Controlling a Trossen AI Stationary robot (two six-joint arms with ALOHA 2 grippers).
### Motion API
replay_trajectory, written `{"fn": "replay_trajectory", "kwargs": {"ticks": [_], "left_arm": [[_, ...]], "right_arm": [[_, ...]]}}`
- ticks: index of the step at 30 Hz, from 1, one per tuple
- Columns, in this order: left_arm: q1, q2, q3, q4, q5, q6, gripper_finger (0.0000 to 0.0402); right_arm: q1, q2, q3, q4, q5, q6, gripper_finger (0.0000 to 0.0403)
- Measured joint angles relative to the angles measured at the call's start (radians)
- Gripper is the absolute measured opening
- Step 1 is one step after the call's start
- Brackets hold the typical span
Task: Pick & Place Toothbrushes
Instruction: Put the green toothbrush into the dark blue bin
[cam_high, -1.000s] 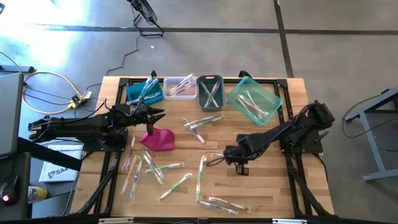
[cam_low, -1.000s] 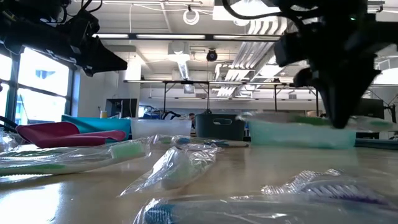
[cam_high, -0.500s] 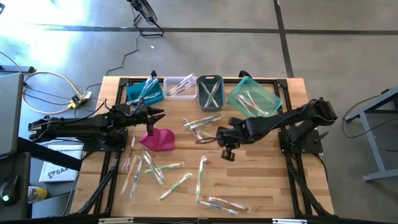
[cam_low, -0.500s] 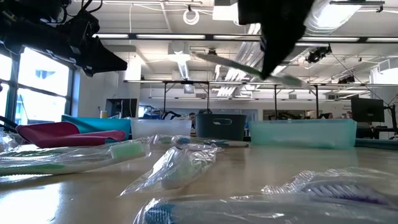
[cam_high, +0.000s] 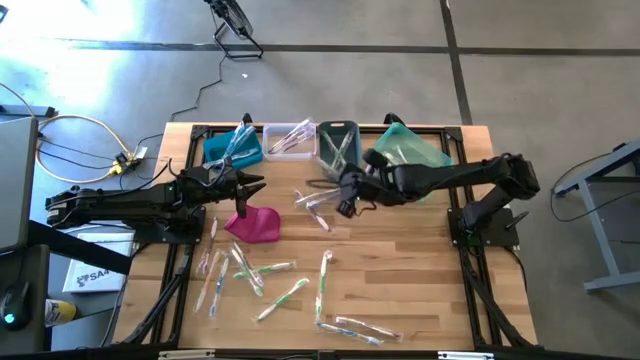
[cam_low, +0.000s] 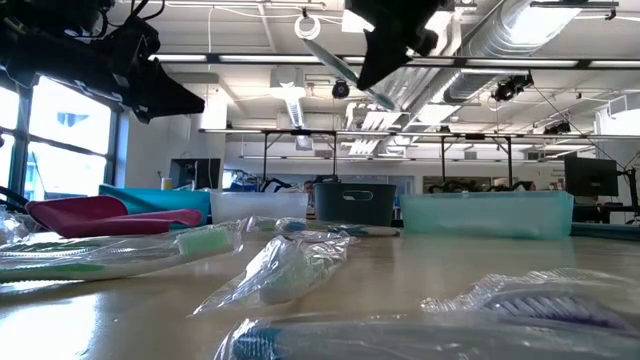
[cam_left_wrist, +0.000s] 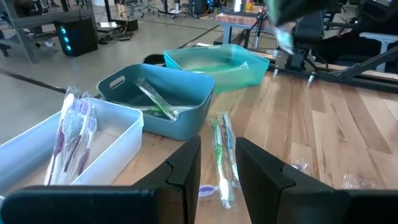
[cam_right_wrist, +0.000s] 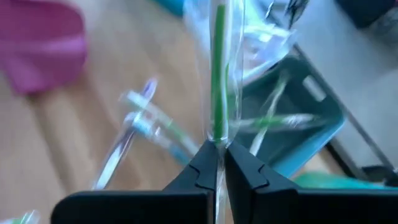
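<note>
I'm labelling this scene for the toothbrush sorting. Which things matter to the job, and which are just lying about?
Job: held green toothbrush in right gripper; loose toothbrushes; grey bin, teal bin, white bin, blue bin.
Lying about: magenta pouch; cables; waiting left gripper.

A light wooden slatted bench (cam_high: 400, 290) carries four plastic bins along its far edge: blue (cam_high: 222, 151), clear white (cam_high: 283, 150), dark grey (cam_high: 338, 133) and teal (cam_high: 412, 150). A magenta pouch (cam_high: 255, 224) lies nearer the middle.

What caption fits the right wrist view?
Right end effector shut on a green wrapped toothbrush, carried above the grey bin.
</note>
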Motion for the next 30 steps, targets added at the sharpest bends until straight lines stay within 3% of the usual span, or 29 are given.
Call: {"fn": "replay_trajectory", "kwargs": {"ticks": [12,30], "left_arm": [[0.000,0.000,0.000,-0.040,-0.001,0.000,0.0095],[0.000,0.000,0.000,-0.072,-0.004,0.002,0.0095]], "right_arm": [[-0.104,0.002,0.000,0.273,0.028,-0.140,0.0005],[-0.240,0.097,0.000,0.368,-0.023,-0.054,0.0005]]}}
